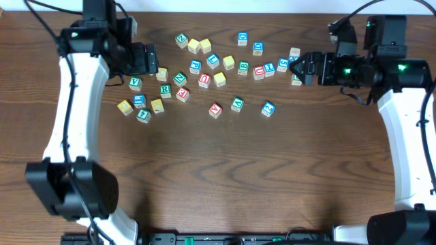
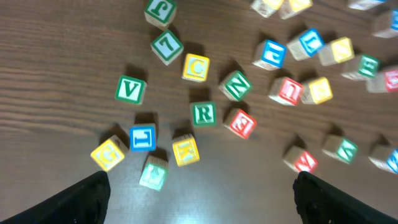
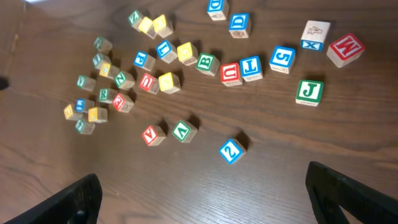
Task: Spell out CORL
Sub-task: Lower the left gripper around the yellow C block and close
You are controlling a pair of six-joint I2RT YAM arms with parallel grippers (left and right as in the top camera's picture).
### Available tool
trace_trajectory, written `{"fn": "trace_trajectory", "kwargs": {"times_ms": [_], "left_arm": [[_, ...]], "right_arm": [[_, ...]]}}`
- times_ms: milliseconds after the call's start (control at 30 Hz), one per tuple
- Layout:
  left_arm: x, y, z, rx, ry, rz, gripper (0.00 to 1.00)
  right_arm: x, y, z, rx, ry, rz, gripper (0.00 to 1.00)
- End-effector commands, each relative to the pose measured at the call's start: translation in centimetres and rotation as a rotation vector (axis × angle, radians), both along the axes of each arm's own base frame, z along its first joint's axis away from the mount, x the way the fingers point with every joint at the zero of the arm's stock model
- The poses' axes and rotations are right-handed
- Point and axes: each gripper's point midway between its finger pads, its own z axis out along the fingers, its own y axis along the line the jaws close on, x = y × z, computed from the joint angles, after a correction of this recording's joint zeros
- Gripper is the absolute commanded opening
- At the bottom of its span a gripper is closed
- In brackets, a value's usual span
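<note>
Many lettered wooden blocks lie scattered across the far half of the table. A yellow C block (image 2: 196,67) (image 1: 161,73) and a green R block (image 2: 203,113) (image 1: 165,90) lie in the left cluster. A blue L block (image 3: 251,67) (image 1: 269,69) lies next to a red U block (image 3: 231,73) on the right. I cannot pick out an O block. My left gripper (image 2: 202,208) (image 1: 153,60) is open and empty, above the left cluster. My right gripper (image 3: 205,199) (image 1: 296,68) is open and empty, above the right end of the blocks.
A blue 2 block (image 3: 232,150), a green block (image 3: 184,130) and a red block (image 3: 153,134) lie nearest the front. A green J block (image 3: 309,91) and a red M block (image 3: 345,49) lie under the right arm. Bare wood table (image 1: 218,177) fills the near half.
</note>
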Motion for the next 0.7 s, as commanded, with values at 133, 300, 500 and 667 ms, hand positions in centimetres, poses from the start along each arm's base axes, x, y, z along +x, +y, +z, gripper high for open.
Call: {"fn": "trace_trajectory", "kwargs": {"times_ms": [133, 300, 500, 667], "left_arm": [[3.3, 0.1, -2.0, 0.049, -0.033, 0.053, 0.92], [5.1, -0.1, -3.8, 0.069, -0.045, 0.065, 0.79], [6.4, -0.1, -6.7, 0.071, -0.018, 0.07, 0.75], [6.5, -1.0, -9.2, 0.074, 0.029, 0.051, 0.74]], "right_arm": [[-0.3, 1.5, 0.4, -0.04, -0.017, 0.045, 0.99], [-0.3, 1.6, 0.4, -0.04, -0.016, 0.048, 0.99], [-0.4, 1.6, 0.4, -0.04, -0.011, 0.049, 0.98], [-0.4, 1.6, 0.4, -0.04, -0.011, 0.049, 0.97]]}}
